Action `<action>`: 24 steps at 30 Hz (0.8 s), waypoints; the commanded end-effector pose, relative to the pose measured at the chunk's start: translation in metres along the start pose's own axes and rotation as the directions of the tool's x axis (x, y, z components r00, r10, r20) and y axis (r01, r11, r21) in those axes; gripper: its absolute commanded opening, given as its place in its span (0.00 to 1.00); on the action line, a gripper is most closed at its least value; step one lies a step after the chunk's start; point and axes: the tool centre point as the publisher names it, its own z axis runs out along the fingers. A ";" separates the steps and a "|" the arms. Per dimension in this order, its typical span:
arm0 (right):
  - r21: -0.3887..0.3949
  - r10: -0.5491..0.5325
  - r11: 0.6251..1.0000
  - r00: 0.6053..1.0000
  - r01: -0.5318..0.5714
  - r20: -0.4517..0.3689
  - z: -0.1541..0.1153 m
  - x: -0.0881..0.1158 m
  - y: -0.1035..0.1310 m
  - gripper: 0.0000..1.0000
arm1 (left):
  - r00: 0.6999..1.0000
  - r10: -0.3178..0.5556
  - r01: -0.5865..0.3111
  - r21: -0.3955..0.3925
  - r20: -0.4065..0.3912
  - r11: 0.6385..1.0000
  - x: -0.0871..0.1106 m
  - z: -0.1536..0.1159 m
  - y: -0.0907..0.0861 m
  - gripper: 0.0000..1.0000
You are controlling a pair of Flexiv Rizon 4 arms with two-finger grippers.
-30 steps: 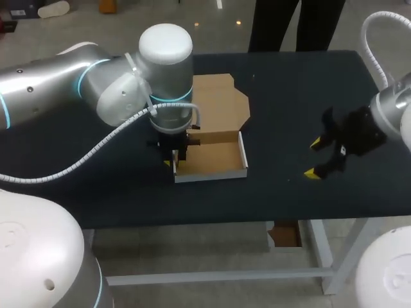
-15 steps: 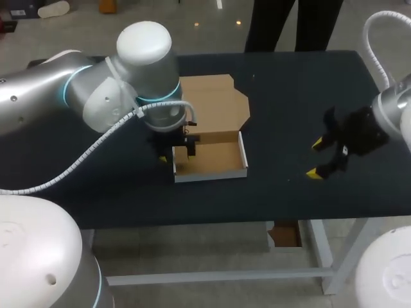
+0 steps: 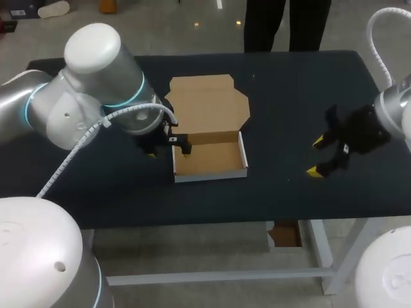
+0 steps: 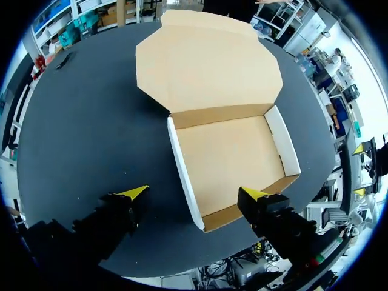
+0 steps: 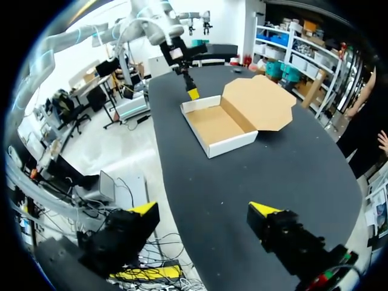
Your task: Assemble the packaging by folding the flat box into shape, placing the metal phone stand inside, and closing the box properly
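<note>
1. Cardboard box is sitting on the dark table as a shallow tray, its white outer walls standing up and its top open.
2. Behind the tray, the box's lid flap is lying flat on the table, joined along the back wall.
3. At the box's left side, the left gripper is hovering with its fingers spread wide. In the left wrist view, one yellow tip is hanging outside the box's left wall and the other over its front edge. Neither is clearly touching the cardboard.
4. Well to the right of the box, the right gripper is hanging above the table, fingers parted and holding nothing. From its wrist view the box is lying far ahead.
</note>
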 end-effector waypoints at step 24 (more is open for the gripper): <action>-0.003 0.241 0.970 0.962 -0.242 0.128 -0.037 0.005 0.001 1.00 | 0.988 0.113 -0.100 0.124 -0.109 0.987 -0.046 -0.101 0.084 1.00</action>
